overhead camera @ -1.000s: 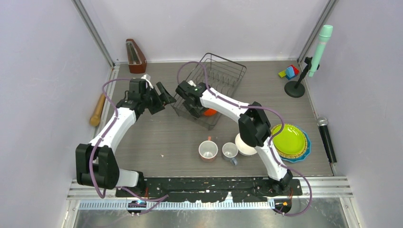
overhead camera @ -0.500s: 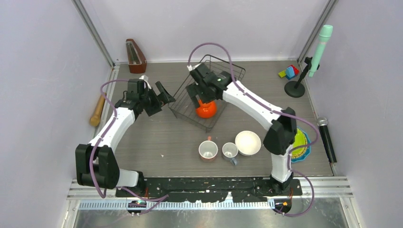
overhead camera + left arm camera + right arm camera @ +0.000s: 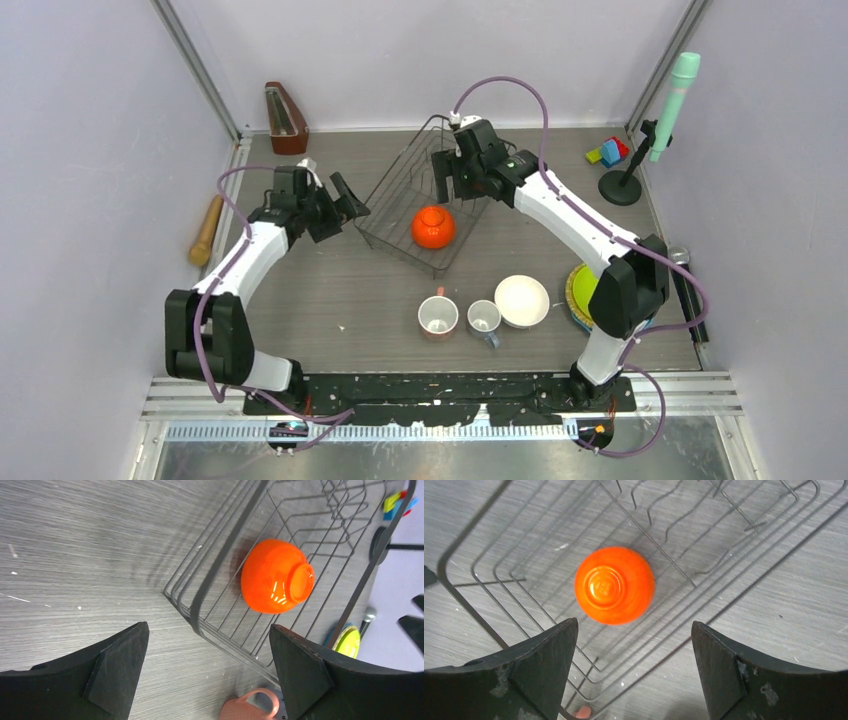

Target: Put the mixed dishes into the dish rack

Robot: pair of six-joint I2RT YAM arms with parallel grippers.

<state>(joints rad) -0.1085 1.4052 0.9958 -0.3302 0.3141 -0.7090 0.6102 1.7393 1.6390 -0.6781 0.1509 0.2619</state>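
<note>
The orange bowl [image 3: 434, 227] lies upside down on the floor of the black wire dish rack [image 3: 400, 249]. My right gripper [image 3: 455, 180] hangs open and empty above the rack's far side, looking down on the bowl [image 3: 614, 585] and the rack wires [image 3: 471, 606]. My left gripper [image 3: 345, 205] is open and empty just left of the rack, with the rack rim [image 3: 226, 555] and the bowl [image 3: 276, 576] ahead of it. The pink mug [image 3: 438, 317], grey mug [image 3: 484, 318] and white bowl [image 3: 522, 300] stand on the table in front. The lime-green plate [image 3: 578, 290] on its stack is partly hidden by my right arm.
A metronome [image 3: 286, 118] stands at the back left and a wooden roller [image 3: 206, 230] lies by the left wall. A stand with a green microphone [image 3: 660, 120], toy blocks [image 3: 608, 151] and a black microphone [image 3: 688, 290] are at the right.
My right gripper has drawn up and away from the orange bowl in the rack. The left arm has barely moved.
</note>
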